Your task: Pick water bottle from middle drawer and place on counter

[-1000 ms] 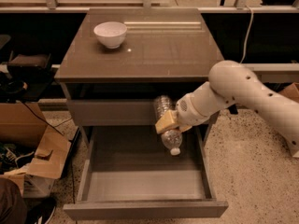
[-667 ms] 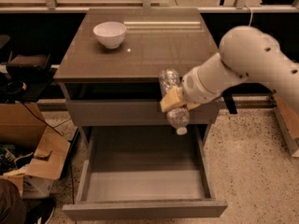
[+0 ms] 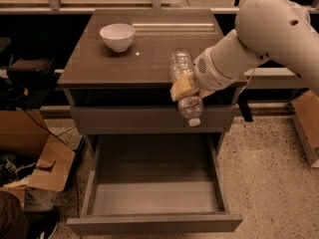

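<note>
My gripper (image 3: pixel 183 87) is shut on the water bottle (image 3: pixel 185 86), a clear ribbed bottle held cap down, white cap at the bottom. It hangs in the air over the front edge of the counter (image 3: pixel 99 63), at its right half. The tan finger pads (image 3: pixel 181 86) clamp the bottle's middle. The white arm (image 3: pixel 259 39) reaches in from the right. The middle drawer (image 3: pixel 152 193) is pulled out wide open below, its grey tray bare.
A white bowl (image 3: pixel 117 36) stands at the counter's back left. Cardboard boxes (image 3: pixel 35 158) and clutter lie on the floor at the left. Another box (image 3: pixel 306 123) sits at the right edge. Terrazzo floor (image 3: pixel 269 183) lies to the drawer's right.
My gripper has lifted the bottle up from in front of the drawer fronts to counter height, and the arm has risen with it.
</note>
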Controlling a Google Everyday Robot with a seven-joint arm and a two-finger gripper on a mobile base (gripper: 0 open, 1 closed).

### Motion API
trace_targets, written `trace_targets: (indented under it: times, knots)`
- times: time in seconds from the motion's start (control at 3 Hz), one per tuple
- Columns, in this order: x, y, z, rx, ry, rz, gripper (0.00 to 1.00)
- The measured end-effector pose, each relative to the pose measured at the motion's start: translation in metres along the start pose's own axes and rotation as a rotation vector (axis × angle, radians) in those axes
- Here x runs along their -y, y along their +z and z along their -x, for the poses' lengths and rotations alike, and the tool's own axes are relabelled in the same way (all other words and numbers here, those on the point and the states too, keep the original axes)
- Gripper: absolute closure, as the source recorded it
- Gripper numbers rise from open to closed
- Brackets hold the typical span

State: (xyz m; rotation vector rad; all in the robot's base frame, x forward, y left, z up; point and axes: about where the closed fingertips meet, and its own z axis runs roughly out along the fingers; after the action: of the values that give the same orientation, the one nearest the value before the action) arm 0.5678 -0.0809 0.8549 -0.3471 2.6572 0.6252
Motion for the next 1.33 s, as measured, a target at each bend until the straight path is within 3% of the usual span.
trace_targets:
  times: [0.33, 1.0, 1.33]
  knots:
    - [0.005, 0.003, 0.006, 0.018, 0.018, -0.011, 1.00]
    - [0.015, -0.009, 0.074, 0.131, 0.002, -0.074, 1.00]
    - [0.031, -0.004, 0.113, 0.172, 0.022, -0.091, 1.00]
